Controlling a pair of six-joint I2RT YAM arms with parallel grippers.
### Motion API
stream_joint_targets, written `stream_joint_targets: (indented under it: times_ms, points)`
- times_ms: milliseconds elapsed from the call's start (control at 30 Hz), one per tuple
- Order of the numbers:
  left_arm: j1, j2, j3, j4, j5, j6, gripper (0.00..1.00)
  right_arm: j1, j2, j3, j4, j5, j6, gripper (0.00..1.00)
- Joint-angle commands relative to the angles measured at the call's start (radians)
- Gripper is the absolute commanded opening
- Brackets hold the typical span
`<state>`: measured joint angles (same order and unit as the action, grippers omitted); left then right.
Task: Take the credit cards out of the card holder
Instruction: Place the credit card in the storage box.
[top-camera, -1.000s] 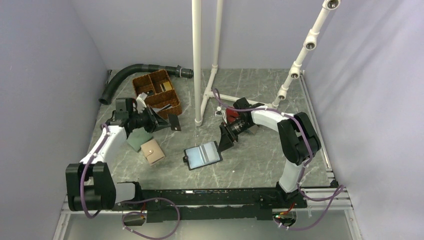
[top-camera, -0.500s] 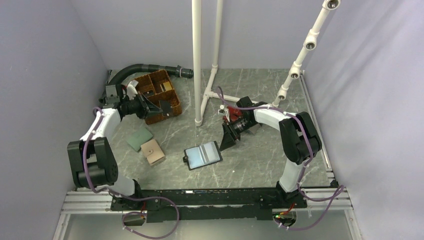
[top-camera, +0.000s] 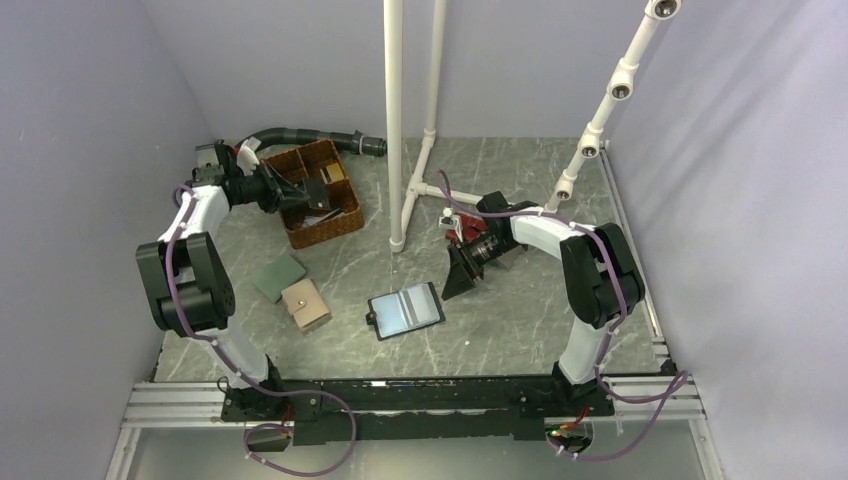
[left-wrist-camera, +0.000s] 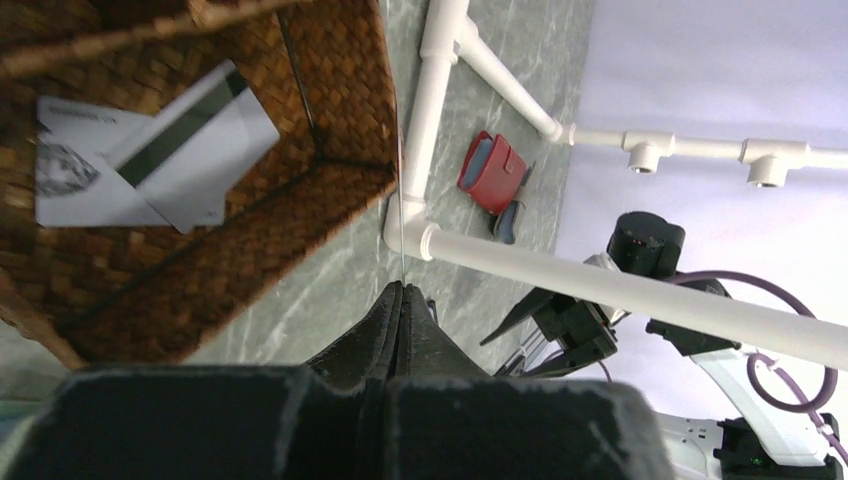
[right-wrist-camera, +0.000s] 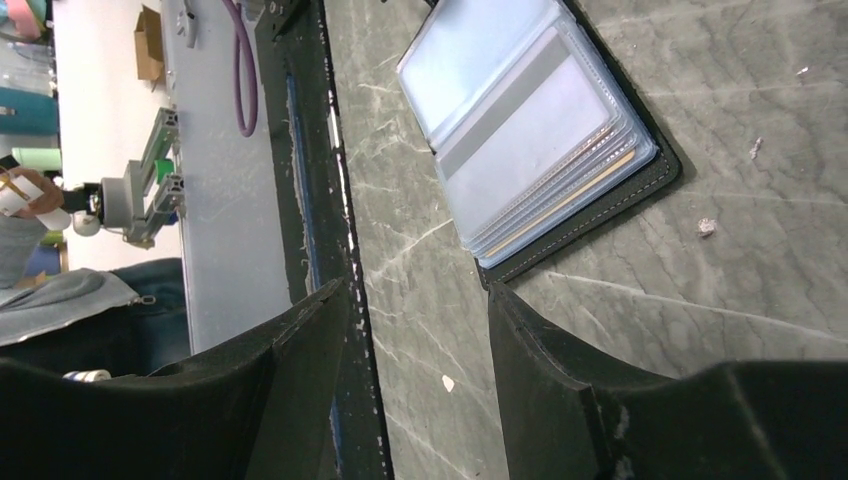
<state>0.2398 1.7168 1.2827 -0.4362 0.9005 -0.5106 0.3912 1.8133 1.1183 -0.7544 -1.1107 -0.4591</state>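
Left gripper (left-wrist-camera: 400, 288) clamped the dark credit card (top-camera: 317, 192) edge-on, basket (left-wrist-camera: 300, 250) just beneath: a low release looked best. Right gripper (right-wrist-camera: 418, 290) gaped empty, card holder (right-wrist-camera: 540, 140) ahead.

rough woven wicker basket (left-wrist-camera: 340, 90); card holder (right-wrist-camera: 530, 130) has glossy clear plastic sleeves, stitched matt black edge

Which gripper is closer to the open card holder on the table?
The right gripper, standing open just beyond the card holder. The left gripper is far off over the wicker basket, pinching a dark card.
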Motion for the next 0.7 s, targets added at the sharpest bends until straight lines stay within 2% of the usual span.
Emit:
stream_joint_targets:
  times_ms: [0, 367, 667]
  points:
    - [0.029, 0.070, 0.113, -0.045, 0.042, 0.053, 0.00, -0.005, -0.006, 0.051, -0.032, -0.048, -0.051, 0.56]
    - [0.109, 0.242, 0.332, -0.113, 0.047, 0.074, 0.00, -0.009, 0.022, 0.067, -0.056, -0.053, -0.066, 0.56]
    - [0.130, 0.397, 0.509, -0.195, -0.024, 0.080, 0.00, -0.008, 0.053, 0.095, -0.090, -0.064, -0.084, 0.56]
